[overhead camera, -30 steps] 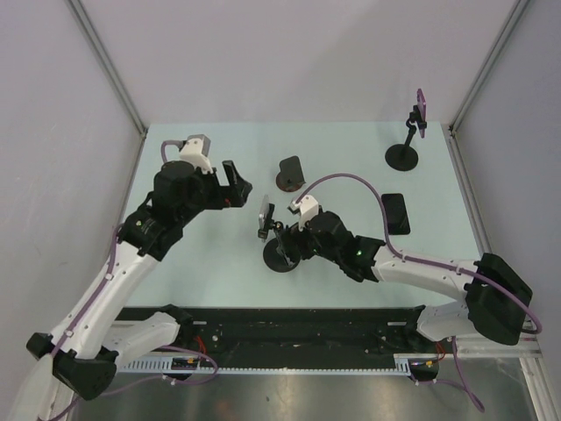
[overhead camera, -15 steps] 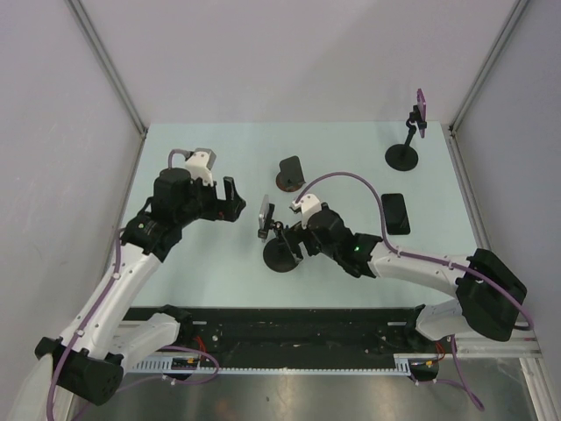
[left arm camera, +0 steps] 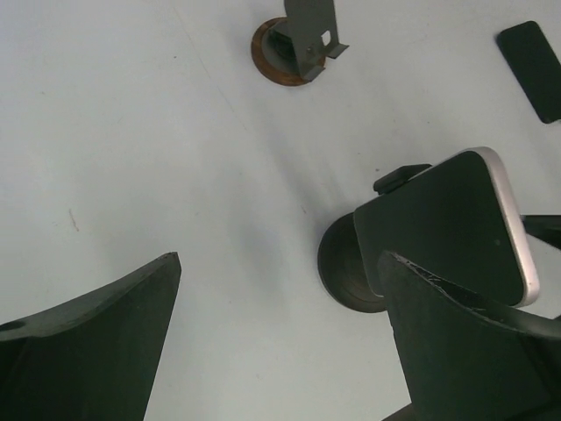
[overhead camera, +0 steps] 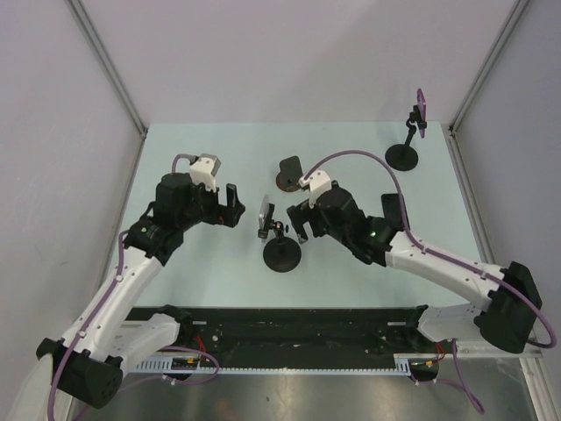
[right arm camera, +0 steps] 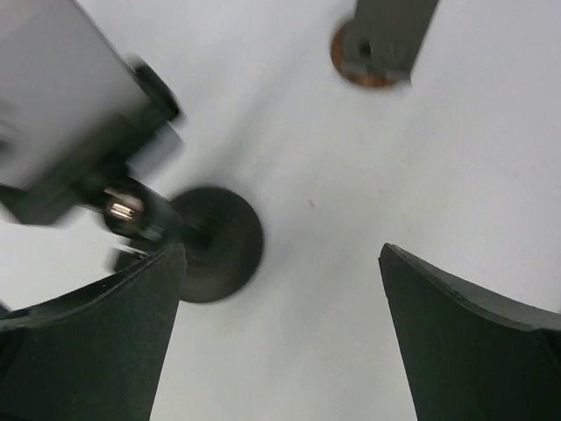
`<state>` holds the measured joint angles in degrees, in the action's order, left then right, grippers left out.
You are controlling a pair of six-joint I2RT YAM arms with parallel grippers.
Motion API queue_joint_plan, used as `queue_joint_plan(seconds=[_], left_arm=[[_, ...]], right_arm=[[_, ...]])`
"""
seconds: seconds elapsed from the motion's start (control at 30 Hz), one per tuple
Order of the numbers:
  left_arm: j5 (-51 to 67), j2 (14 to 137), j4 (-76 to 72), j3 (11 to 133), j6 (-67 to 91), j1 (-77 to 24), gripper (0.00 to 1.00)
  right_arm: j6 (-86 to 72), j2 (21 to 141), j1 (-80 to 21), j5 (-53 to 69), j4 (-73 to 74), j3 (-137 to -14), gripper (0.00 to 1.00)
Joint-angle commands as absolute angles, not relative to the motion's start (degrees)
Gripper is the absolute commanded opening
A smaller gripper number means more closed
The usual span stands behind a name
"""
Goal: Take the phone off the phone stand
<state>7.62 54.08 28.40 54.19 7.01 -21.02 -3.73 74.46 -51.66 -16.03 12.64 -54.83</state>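
Note:
A phone [overhead camera: 264,217] with a dark screen and white edge stands clamped in a black phone stand with a round base [overhead camera: 282,254] at mid-table. My left gripper [overhead camera: 233,203] is open and empty just left of the phone. In the left wrist view the phone [left arm camera: 456,224] and stand base [left arm camera: 346,267] lie beside my right fingertip [left arm camera: 473,351], and the gripper [left arm camera: 280,333] spans bare table. My right gripper [overhead camera: 298,219] is open and empty just right of the phone. In the right wrist view [right arm camera: 280,333] the blurred phone back [right arm camera: 61,96] and base [right arm camera: 219,241] sit at the left.
A small stand on a brown base [overhead camera: 289,173] sits behind the phone. A black phone [overhead camera: 394,210] lies flat at the right, partly hidden by my right arm. Another stand [overhead camera: 402,156] with a purple phone [overhead camera: 419,112] is at the far right corner.
My right gripper has drawn back from the stand's base, up and slightly right. My left gripper has moved down and closer to the phone's left side.

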Motion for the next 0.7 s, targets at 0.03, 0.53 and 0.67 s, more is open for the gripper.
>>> queue_joint_plan(seconds=[0.03, 0.53, 0.67], left_arm=[[2.6, 52.2, 25.1, 52.4, 6.2, -20.0, 1.0], [-3.0, 49.8, 21.9, 47.9, 10.0, -17.2, 1.0], [-2.6, 49.4, 21.4, 46.9, 10.5, -16.9, 1.0]], right_arm=[[-12.5, 70.1, -54.8, -16.3, 17.8, -66.7, 0.97], [-23.6, 87.1, -60.0, -20.1, 27.0, -87.7, 0.92], [-23.1, 90.8, -60.5, -21.5, 26.4, -88.6, 0.87]])
